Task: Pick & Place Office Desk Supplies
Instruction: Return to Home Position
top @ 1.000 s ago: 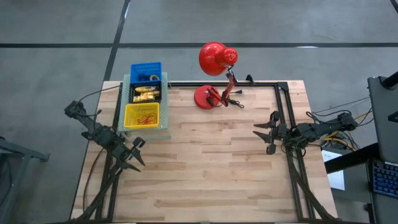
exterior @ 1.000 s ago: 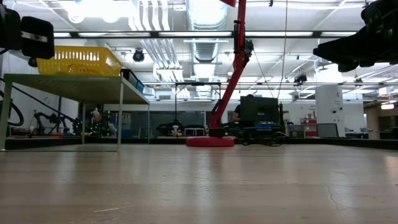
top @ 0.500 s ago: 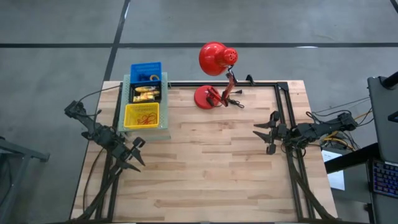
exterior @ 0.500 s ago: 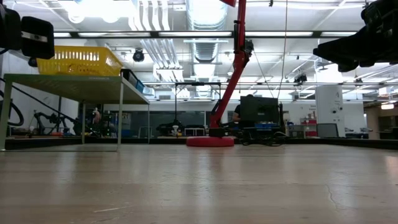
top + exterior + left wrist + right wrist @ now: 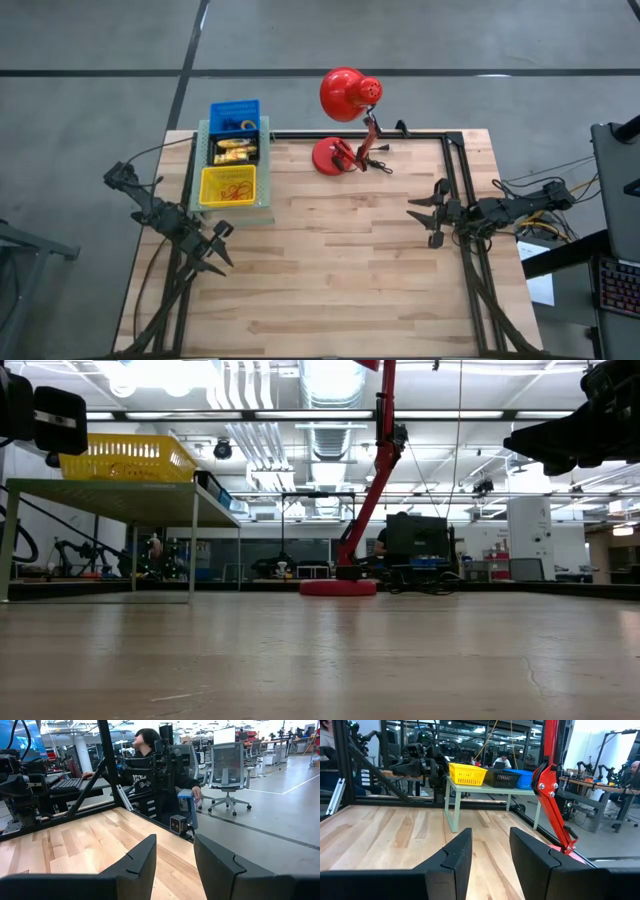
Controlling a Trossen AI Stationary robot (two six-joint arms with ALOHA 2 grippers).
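Note:
The supplies lie in three small bins in a row on a pale green raised stand [image 5: 268, 205] at the table's far left. The yellow bin [image 5: 228, 186] holds thin red rubber bands. Yellow pieces fill the black bin [image 5: 234, 151], and the blue bin [image 5: 234, 112] holds small items too tiny to name. My left gripper [image 5: 215, 246] hovers open near the table's left edge, just nearer than the stand. My right gripper [image 5: 424, 215] hovers open near the right edge, pointing left toward the stand [image 5: 485, 790]. Both sets of fingers are empty [image 5: 174, 865] [image 5: 491, 854].
A big red desk lamp [image 5: 346, 94] stands with its round base [image 5: 330, 155] on the table's far edge, its arm [image 5: 552, 800] showing in the right wrist view. A black frame rail [image 5: 455, 180] runs along the far and right edges. A seated person [image 5: 150, 760] is beyond the table.

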